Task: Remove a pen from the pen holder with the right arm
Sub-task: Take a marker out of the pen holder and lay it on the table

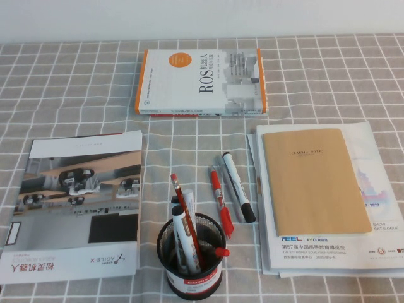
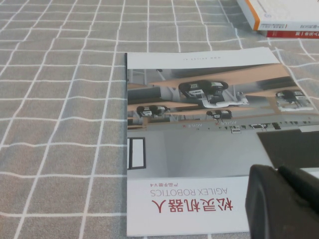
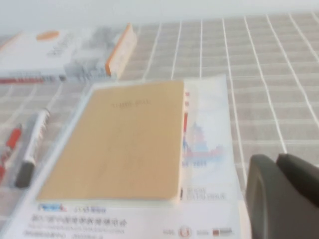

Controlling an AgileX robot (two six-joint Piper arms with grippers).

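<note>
— Pen holder [image 1: 190, 260] stands at the table's near edge, mid-width, its pens [image 1: 187, 218] leaning crowded together. What are the risks?
— Right gripper [image 3: 281, 194] hangs toward the near right edge by the notebook [image 1: 314, 183], jaws closed on nothing. Unopened, it would only knock the pens. A slanted pull could tip the holder or lift 2 at once.
— Left gripper [image 2: 281, 199]?
— Over the brochure [image 1: 79, 208] at the left edge; state I cannot tell.
— Writing?
— "AGILEX ROBOTICS" there, "ROS" on the far-edge book [image 1: 202, 82], "CLASSIC NOTE" on the notebook.
</note>
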